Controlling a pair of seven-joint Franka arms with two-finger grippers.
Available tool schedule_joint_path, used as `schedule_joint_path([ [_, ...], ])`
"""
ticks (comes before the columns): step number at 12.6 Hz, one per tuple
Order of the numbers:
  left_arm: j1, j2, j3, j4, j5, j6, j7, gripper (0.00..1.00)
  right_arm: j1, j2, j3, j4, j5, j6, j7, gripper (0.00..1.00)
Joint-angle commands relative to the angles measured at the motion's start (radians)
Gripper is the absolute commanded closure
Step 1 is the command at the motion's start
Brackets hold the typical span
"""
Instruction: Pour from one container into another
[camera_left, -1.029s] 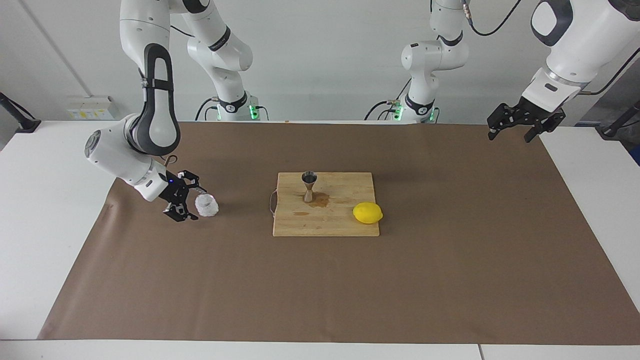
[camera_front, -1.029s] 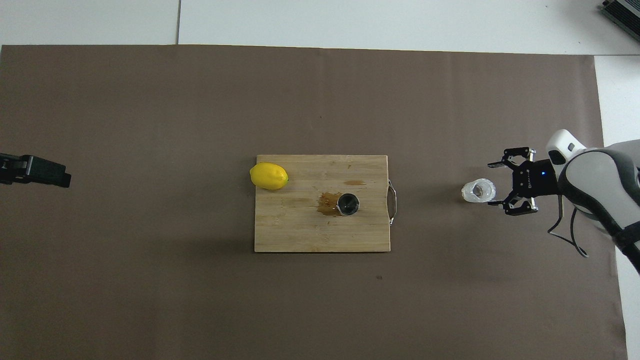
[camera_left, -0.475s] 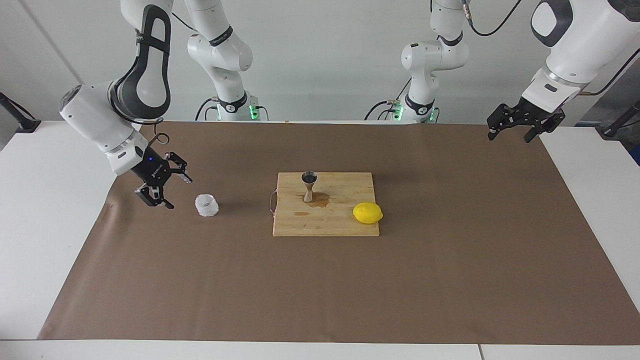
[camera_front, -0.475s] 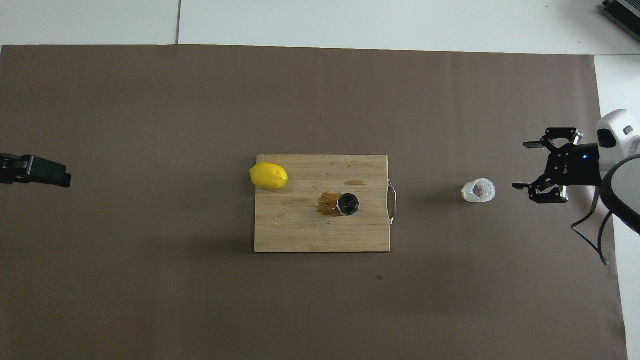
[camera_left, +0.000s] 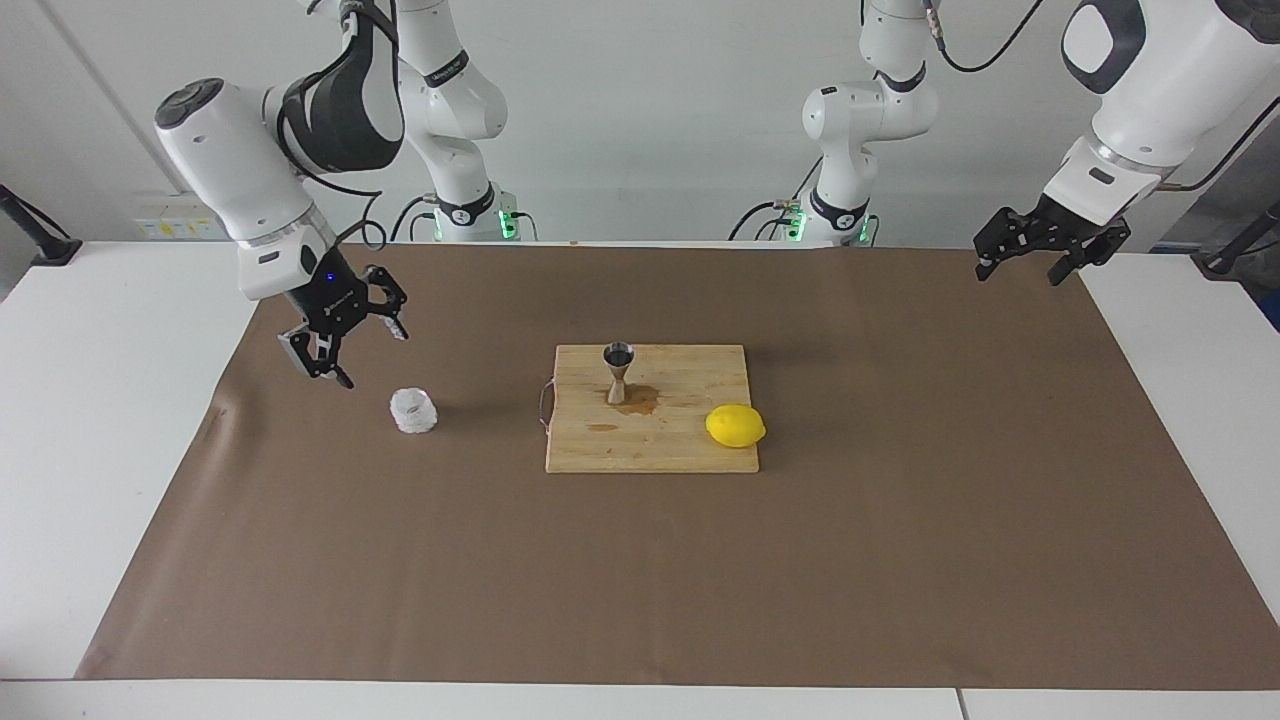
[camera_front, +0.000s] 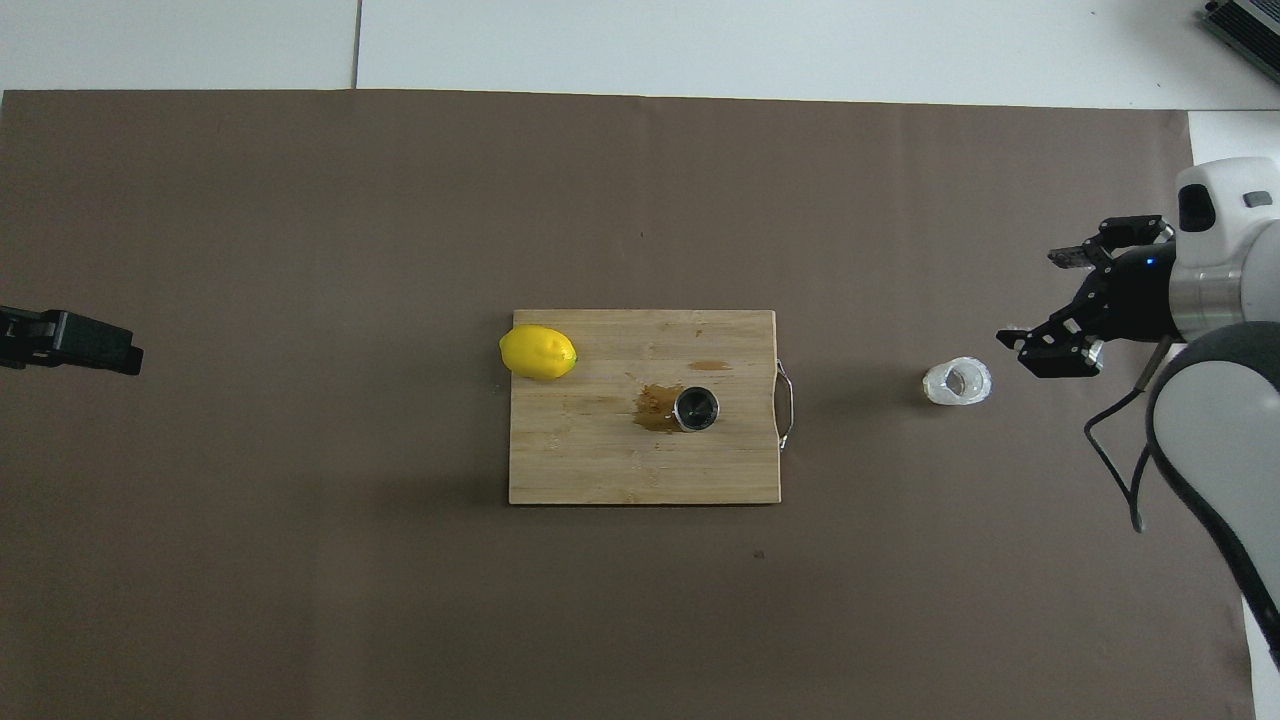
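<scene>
The squat whitish cup stands upright on the brown mat, toward the right arm's end of the table. My right gripper hangs open and empty in the air beside the cup, clear of it. The steel hourglass jigger stands upright on the wooden cutting board, next to a brown wet stain. My left gripper waits open and empty above the mat's edge at the left arm's end.
A yellow lemon lies on the board's corner toward the left arm's end. The board has a metal handle on the side facing the cup. A brown paper mat covers most of the white table.
My right gripper has drawn back from the cup and risen, leaving the cup standing on the mat. The left arm has not moved.
</scene>
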Motion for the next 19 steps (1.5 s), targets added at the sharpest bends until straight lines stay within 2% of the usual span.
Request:
schedule_joint_path([
  [1, 0.006, 0.005, -0.004, 0.014, -0.006, -0.015, 0.008, 0.0, 0.056, 0.015, 0.005, 0.109, -0.129, -0.079, 0.294, 0.0],
  [6, 0.006, 0.004, -0.004, 0.014, -0.005, -0.018, 0.008, 0.0, 0.116, 0.043, 0.005, 0.238, -0.251, -0.182, 0.785, 0.0],
  [9, 0.006, 0.005, -0.004, 0.014, -0.005, -0.013, 0.011, 0.0, 0.127, 0.063, 0.005, 0.295, -0.254, -0.262, 1.028, 0.0],
  [19, 0.008, 0.007, -0.004, 0.013, -0.005, -0.012, 0.009, 0.0, 0.088, 0.051, -0.005, 0.295, -0.251, -0.334, 1.128, 0.0],
])
